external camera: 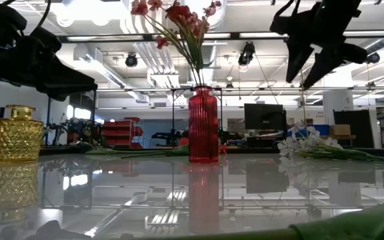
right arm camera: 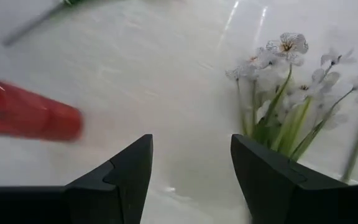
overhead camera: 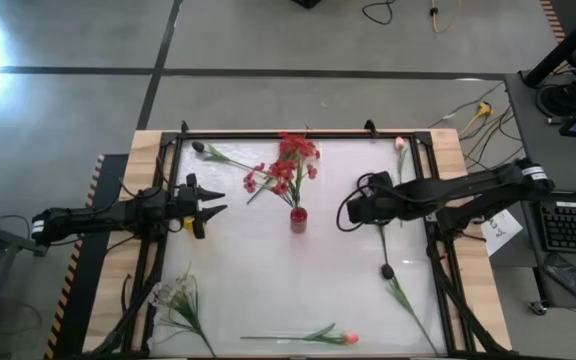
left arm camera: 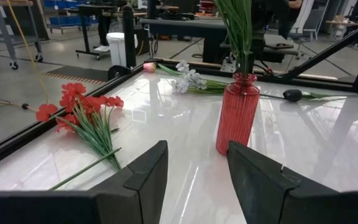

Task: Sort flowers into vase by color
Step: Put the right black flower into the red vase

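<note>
A ribbed red vase (overhead camera: pixel 298 219) (left arm camera: pixel 237 118) stands mid-table and holds a red spray (overhead camera: pixel 295 150) by its green stems. A second red spray (overhead camera: pixel 267 181) (left arm camera: pixel 82 112) lies flat just left of it. My left gripper (overhead camera: pixel 214 201) (left arm camera: pixel 194 152) hovers open and empty left of the vase, pointing at it. My right gripper (overhead camera: pixel 348 212) (right arm camera: pixel 191 140) hovers open and empty to the vase's right. A white spray (overhead camera: pixel 173 295) (right arm camera: pixel 284 93) lies at the near left corner.
A pink bud (overhead camera: pixel 348 338) lies along the near edge and another (overhead camera: pixel 400 144) at the far right. Dark buds lie at the far left (overhead camera: pixel 198 147) and right of centre (overhead camera: pixel 388 270). A yellow glass vase (external camera: pixel 17 133) shows in the low view. A black frame (overhead camera: pixel 268 135) rims the table.
</note>
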### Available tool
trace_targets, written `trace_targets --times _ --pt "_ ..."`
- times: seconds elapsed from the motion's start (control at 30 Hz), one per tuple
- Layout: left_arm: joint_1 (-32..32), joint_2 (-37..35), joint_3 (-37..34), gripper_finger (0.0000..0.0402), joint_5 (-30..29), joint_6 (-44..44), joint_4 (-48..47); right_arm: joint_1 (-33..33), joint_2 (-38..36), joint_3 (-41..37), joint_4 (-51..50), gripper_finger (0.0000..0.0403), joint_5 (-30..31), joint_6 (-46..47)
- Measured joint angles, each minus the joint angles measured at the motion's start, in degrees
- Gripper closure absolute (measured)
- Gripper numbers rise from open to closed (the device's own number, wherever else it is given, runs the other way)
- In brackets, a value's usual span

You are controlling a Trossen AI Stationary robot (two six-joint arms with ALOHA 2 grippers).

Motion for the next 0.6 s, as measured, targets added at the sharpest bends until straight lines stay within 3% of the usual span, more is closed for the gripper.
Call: trace_targets --times 0.33,0.6 --pt "-0.02 0.00 0.00 0.0247 -0.01 0.00 0.00 -3.26 -3.44 0.00 -0.14 0.0193 1.06 -2.55" --pt "-0.02 0.00 0.02 0.0247 -0.01 0.00 0.00 -4.12 -6.92 0.00 8.03 0.0193 3.42 -11.52"
